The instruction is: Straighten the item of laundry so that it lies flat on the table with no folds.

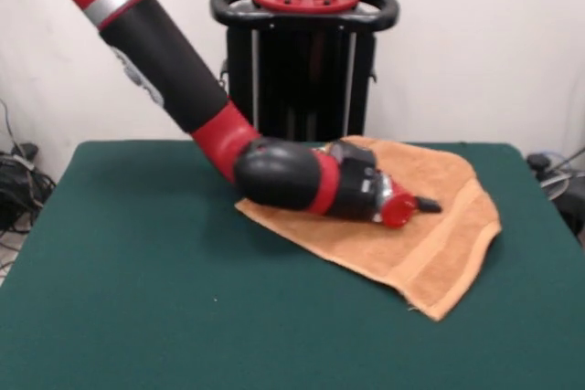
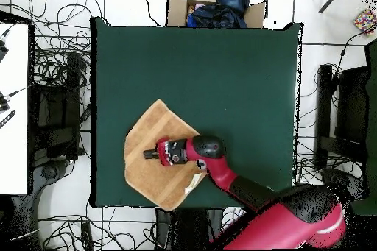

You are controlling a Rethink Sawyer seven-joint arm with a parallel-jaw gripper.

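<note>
Directly beneath the end effector (image 1: 430, 205) lies the single towel (image 1: 439, 244), its orange-tan cloth spreading out under and beyond the dark tip on every side. From the front, the black-and-red wrist lies nearly level over the cloth and points right; the fingers are closed, as the overhead view shows. One towel is present, resting on the far right part of the green surface (image 1: 137, 299), close to the pedestal (image 1: 306, 52). It sits skewed to the surface's edges, its long axis running diagonally. From the front, its near corner points toward the right front, where a woven stripe band crosses it. One arm reaches over it.
</note>
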